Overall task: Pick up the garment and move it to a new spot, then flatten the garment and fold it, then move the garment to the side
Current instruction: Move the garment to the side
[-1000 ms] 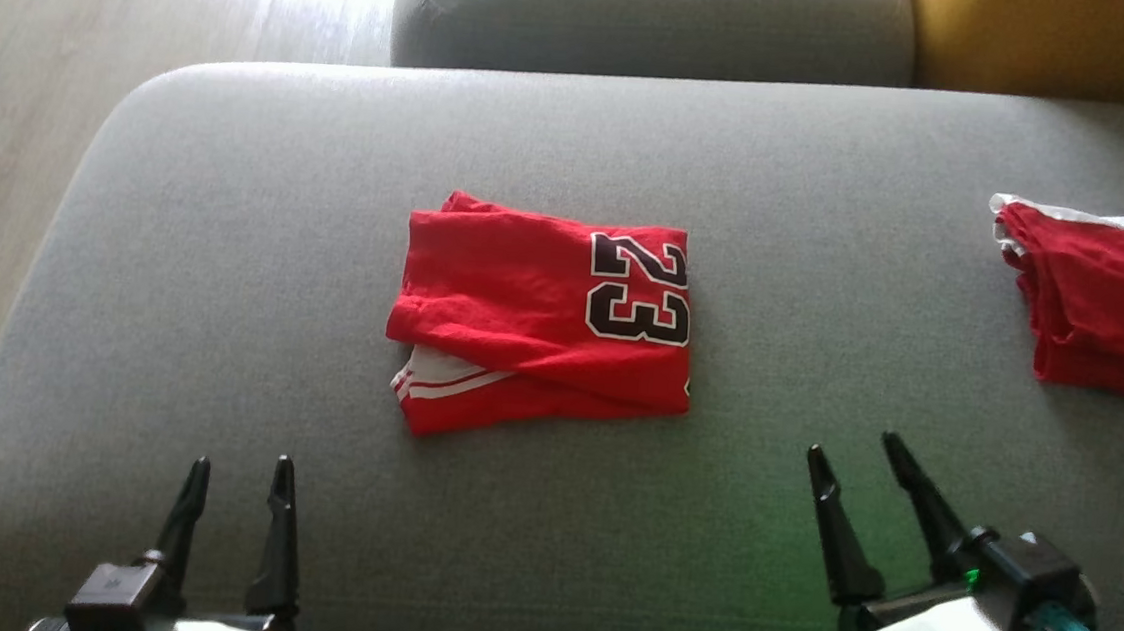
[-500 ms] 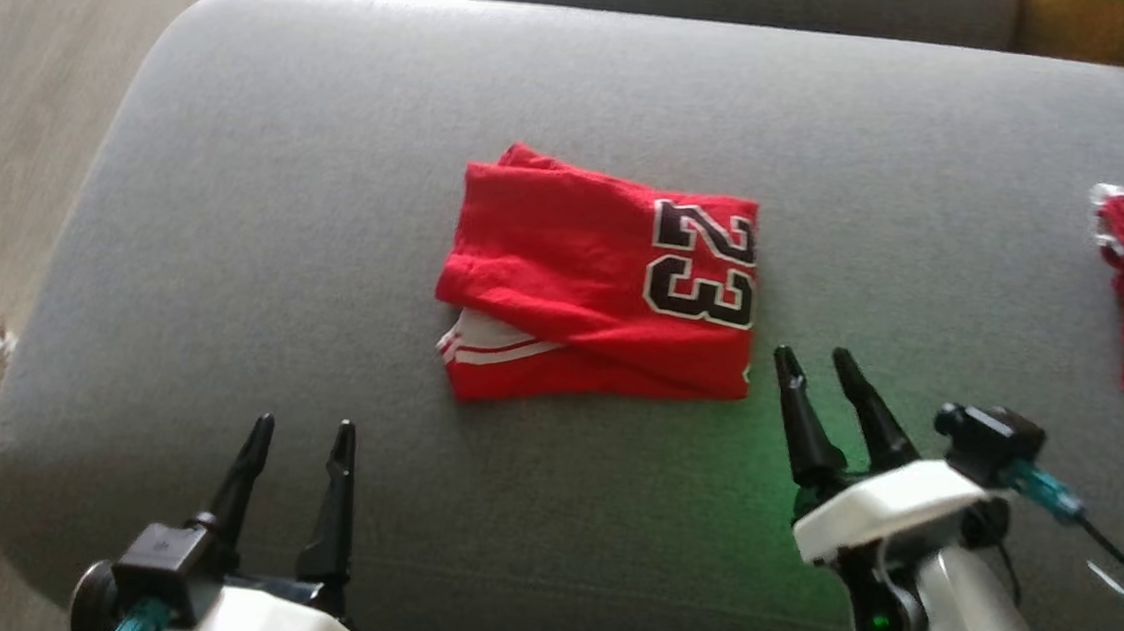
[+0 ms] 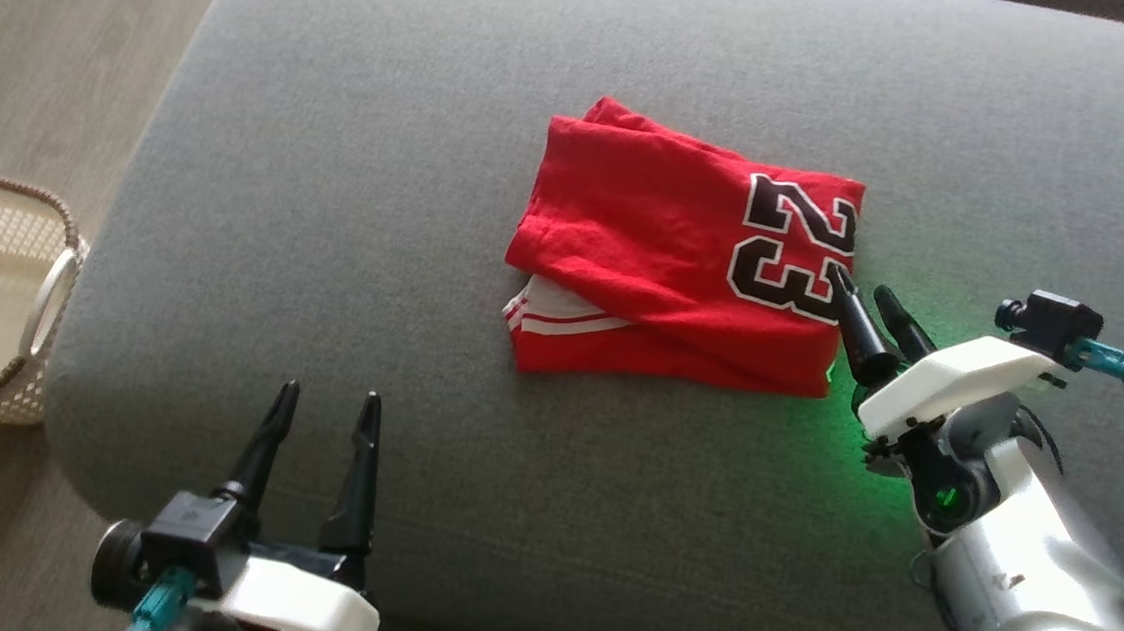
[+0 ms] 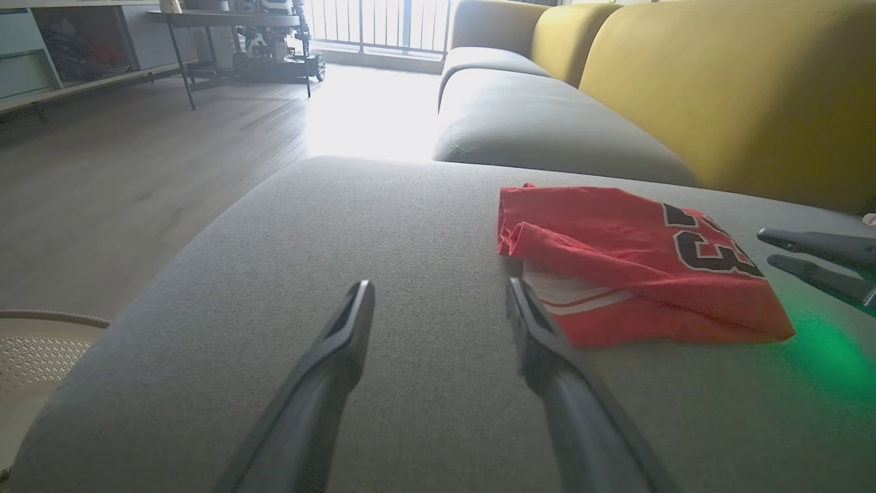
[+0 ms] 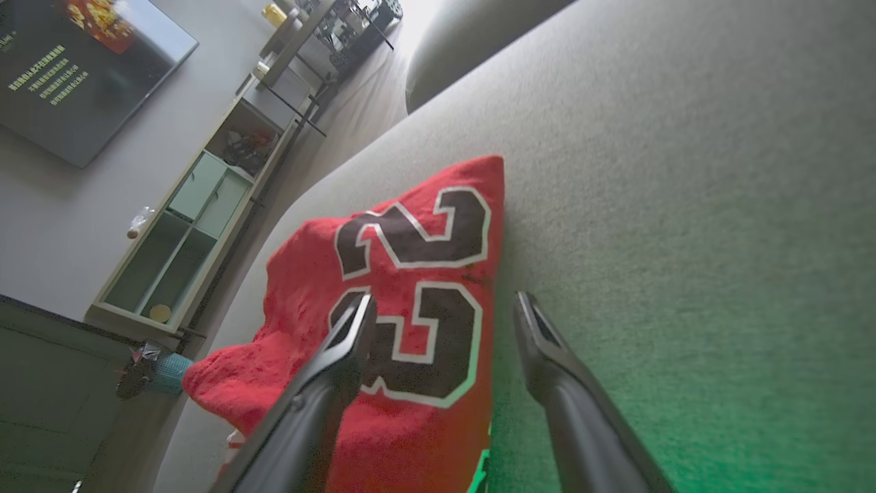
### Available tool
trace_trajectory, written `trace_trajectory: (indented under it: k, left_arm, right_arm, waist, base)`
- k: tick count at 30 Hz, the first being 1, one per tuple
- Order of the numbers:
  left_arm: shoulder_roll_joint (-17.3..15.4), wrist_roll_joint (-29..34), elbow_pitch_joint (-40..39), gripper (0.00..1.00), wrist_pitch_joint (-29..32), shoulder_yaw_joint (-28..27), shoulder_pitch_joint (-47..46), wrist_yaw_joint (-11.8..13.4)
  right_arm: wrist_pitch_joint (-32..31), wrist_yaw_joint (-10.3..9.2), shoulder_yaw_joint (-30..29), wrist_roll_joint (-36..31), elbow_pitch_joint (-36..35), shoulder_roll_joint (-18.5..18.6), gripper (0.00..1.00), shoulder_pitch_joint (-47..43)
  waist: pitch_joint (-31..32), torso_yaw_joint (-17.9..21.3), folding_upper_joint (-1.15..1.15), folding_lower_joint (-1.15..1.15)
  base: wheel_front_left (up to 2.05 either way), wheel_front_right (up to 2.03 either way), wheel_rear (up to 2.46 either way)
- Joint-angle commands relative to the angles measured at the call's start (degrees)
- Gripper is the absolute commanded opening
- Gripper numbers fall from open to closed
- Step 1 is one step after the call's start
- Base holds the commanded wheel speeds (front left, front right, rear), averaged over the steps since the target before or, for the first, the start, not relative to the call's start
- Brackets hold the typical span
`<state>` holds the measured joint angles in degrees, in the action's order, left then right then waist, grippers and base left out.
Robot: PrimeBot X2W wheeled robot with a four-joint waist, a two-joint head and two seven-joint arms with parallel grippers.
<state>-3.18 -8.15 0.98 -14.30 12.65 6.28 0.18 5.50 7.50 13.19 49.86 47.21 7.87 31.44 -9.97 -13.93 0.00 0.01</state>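
Right wrist view: the right gripper is seen spread and empty, one finger over the "23" print, the other over bare sofa cushion, so that the edge of the folded red garment is straddled. If the jaws are closed too shallow, only the top layer may be caught and the fold pulled open on the lift. A skewed pinch could leave it dragged and bunched. The left gripper is likewise spread and empty near the cushion's front edge, well apart from the garment, so no support is given on that side. The garment is laid near the middle of the grey sofa cushion, whose weave may cling to the cloth. Beyond, a pale basket, wooden floor, a yellow backrest and a shelf unit are seen.
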Motion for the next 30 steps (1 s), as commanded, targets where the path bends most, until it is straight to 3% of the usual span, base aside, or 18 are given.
trace_trajectory:
  k: [1, 10, 11, 12, 14, 15, 26, 30]
  left_arm:
    - [0.3, 0.31, -1.63, 1.0, -0.7, -1.23, -2.47, 0.0]
    - [0.3, 0.96, -1.53, 1.0, -0.7, -0.7, -3.76, -0.11]
    - [0.3, 1.03, -1.58, 1.0, -0.7, -0.66, -3.96, -0.2]
    - [0.3, 1.07, -1.65, 1.0, -0.7, -0.63, -4.13, -0.27]
    - [0.3, 1.07, -1.79, 1.0, -0.7, -0.59, -4.41, -0.39]
    - [0.3, 1.03, -1.9, 1.0, -0.7, -0.65, -4.62, -0.53]
    - [0.3, 1.45, -2.32, 1.0, -0.7, -1.56, -4.18, -1.27]
    - [0.3, 1.71, -2.98, 1.0, -0.7, -2.07, -4.06, -1.4]
  right_arm:
    - [-0.57, -0.01, 1.41, 1.17, -0.56, 0.24, 1.0, 2.12]
    - [-2.84, -0.01, 5.44, 4.65, 5.23, 0.4, 1.0, 5.81]
    - [-2.92, -0.01, 5.94, 4.92, 5.64, 0.38, 0.93, 6.21]
    - [-2.94, -0.01, 6.42, 5.16, 6.03, 0.37, 0.68, 6.58]
    - [-2.64, -0.01, 7.34, 5.62, 6.57, 0.45, 0.28, 7.27]
    - [-2.45, -0.01, 8.19, 6.14, 7.13, 0.54, 0.0, 7.81]
    - [0.8, -0.01, 13.39, 7.34, 5.7, 2.33, 0.0, 9.35]
    - [2.49, -0.01, 15.74, 6.12, 5.12, 3.53, 0.0, 10.6]
  waist:
    - [-0.69, -0.65, 0.0, -0.01]
    - [-2.38, -1.22, 0.0, -0.01]
    - [-2.58, -1.25, 0.0, -0.01]
    - [-2.75, -1.27, 0.0, -0.01]
    - [-3.05, -1.3, 0.0, -0.01]
    - [-3.25, -1.27, 0.0, -0.01]
    - [-2.52, 2.56, 0.0, -0.01]
    - [-2.3, 6.25, 0.0, -0.01]
  base:
    - [0.0, 0.0, 0.0]
    - [0.0, 0.0, 0.0]
    - [0.0, 0.0, 0.0]
    - [0.0, 0.0, 0.0]
    - [0.0, 0.0, 0.0]
    - [0.0, 0.0, 0.0]
    - [0.0, 0.0, 0.0]
    - [0.0, 0.0, 0.0]
